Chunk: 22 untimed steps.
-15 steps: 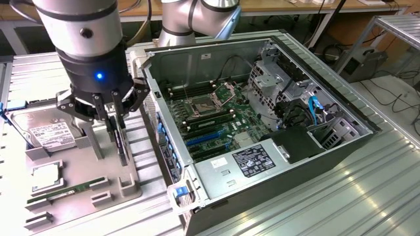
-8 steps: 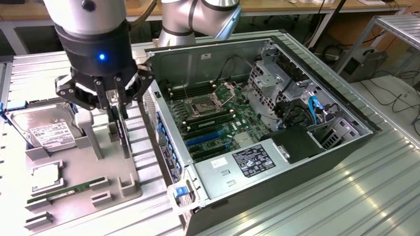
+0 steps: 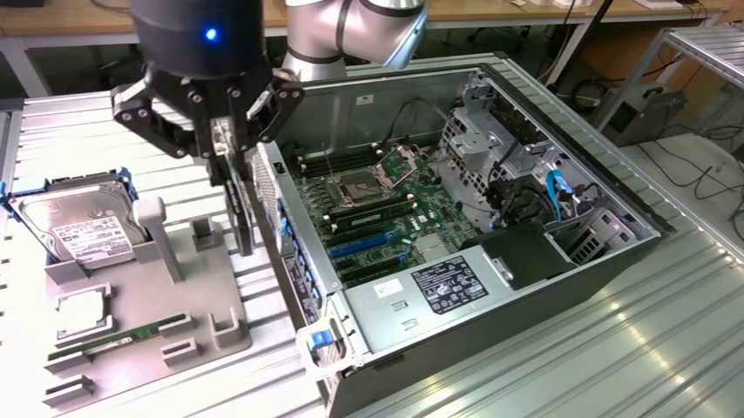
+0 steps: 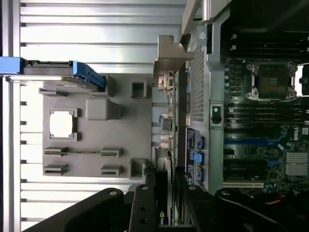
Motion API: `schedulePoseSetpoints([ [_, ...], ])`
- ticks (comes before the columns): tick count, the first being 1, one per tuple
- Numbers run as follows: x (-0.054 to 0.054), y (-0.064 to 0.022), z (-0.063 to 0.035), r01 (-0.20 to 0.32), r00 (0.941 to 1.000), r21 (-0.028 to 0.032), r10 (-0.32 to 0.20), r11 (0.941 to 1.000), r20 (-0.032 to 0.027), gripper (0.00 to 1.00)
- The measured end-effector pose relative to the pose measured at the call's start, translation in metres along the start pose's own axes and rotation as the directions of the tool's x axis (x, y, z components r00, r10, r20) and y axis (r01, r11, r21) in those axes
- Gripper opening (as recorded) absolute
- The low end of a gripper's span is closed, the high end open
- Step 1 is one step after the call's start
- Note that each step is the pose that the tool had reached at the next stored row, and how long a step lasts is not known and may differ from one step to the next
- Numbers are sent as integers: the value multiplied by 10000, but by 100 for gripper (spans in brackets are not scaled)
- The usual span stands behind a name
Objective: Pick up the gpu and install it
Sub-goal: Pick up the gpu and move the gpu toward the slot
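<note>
My pincer (image 3: 233, 138) clamps the gpu (image 3: 240, 205) edge-down; I judge it best held vertical and lifted clear of the computer case (image 3: 348, 104) wall.

Black metal gripper (image 3: 233, 144); below it, the flat black rectangular gpu card (image 3: 240, 209), silver-bracketed; beside it, grey plastic holder tray (image 3: 174, 287), ribbed silver metal worktop (image 3: 581, 348), green motherboard (image 3: 384, 209).

The arm (image 3: 348, 35) points its gripper (image 3: 233, 146) downward (clamped on the gpu (image 3: 242, 209)).
</note>
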<state>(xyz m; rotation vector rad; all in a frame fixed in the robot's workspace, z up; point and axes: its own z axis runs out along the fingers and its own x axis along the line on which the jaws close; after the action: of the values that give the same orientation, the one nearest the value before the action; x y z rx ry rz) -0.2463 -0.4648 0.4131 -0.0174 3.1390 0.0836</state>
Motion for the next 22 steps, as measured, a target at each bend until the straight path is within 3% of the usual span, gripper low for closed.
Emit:
schedulePoseSetpoints([
  [6,-246,-62,-289,-5,9999,-2,5,10000,-107,26],
  [9,-407,-72,-410,-11,9998,-3,10,10000,-195,26],
  [12,-575,-73,-428,-12,9997,-3,12,10000,-236,26],
  [22,-1074,-77,-393,-7,9996,0,7,10000,-273,26],
])
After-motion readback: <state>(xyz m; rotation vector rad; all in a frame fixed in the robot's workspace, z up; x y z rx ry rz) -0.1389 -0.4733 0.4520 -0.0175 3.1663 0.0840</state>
